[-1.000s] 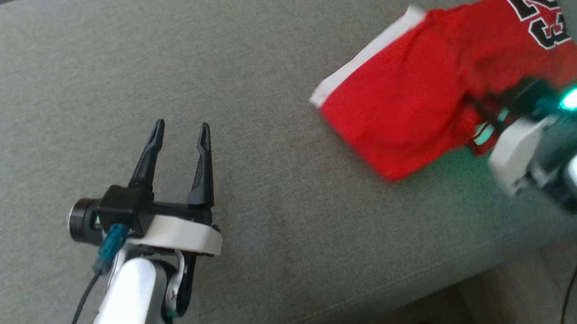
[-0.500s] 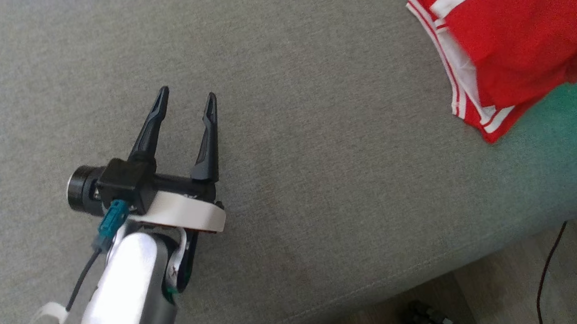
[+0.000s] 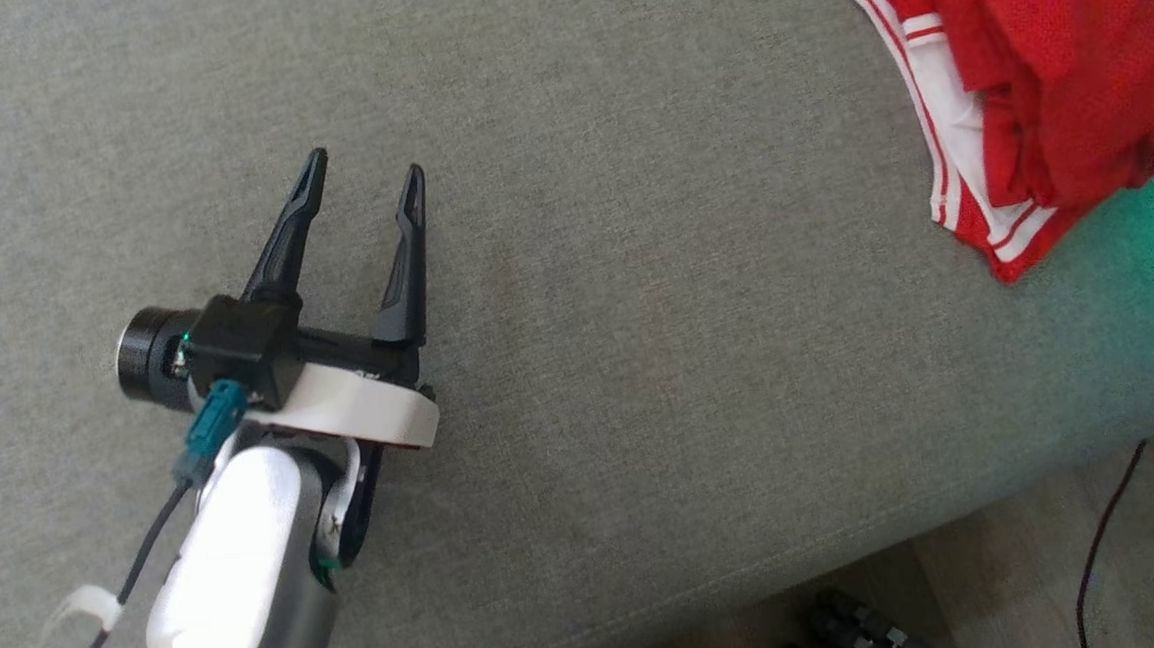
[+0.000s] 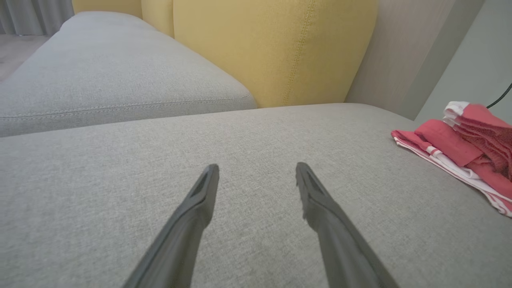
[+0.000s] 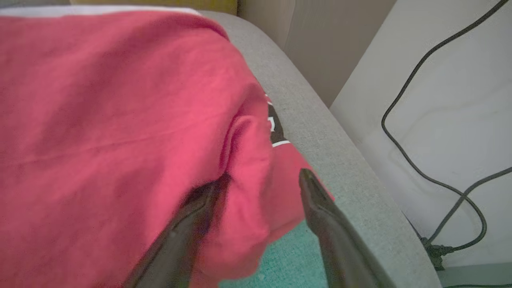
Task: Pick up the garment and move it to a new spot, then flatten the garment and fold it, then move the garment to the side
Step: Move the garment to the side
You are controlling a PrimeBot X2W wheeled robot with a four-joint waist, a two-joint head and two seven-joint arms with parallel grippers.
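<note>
**The right gripper lets go of the red garment**

A second ago the right gripper [image 5: 265, 175] was clenched on the garment [image 3: 1053, 84] and was pulling it along. Now its two dark fingers stand wide apart, so it has let go. A soft fold of red cloth bulges between the fingers. One finger is tucked against the cloth, but nothing is pinched.

The garment lies in a bunched heap at the right end of the grey sofa seat [image 3: 636, 310], close to the seat's right edge. It has white stripes along one side. I think this means the garment has been put down at the side. I cannot tell if the fold under it is neat. The right gripper should back away slowly, or a finger may drag the cloth with it.

The left gripper [image 3: 364, 164] hangs over the middle of the sofa seat. Its fingers are spread and it holds nothing. It is well apart from the garment.

The sofa seat is flat, soft and woven, and a green glow [image 5: 280, 264] falls on it just beside the garment. A yellow cushion [image 4: 272, 48] stands behind the sofa seat, and a second grey seat [image 4: 100, 80] sits beside it. Below the front edge of the sofa seat there is a pale floor [image 3: 1013, 578] with a black cord [image 3: 1102, 552] on it.
</note>
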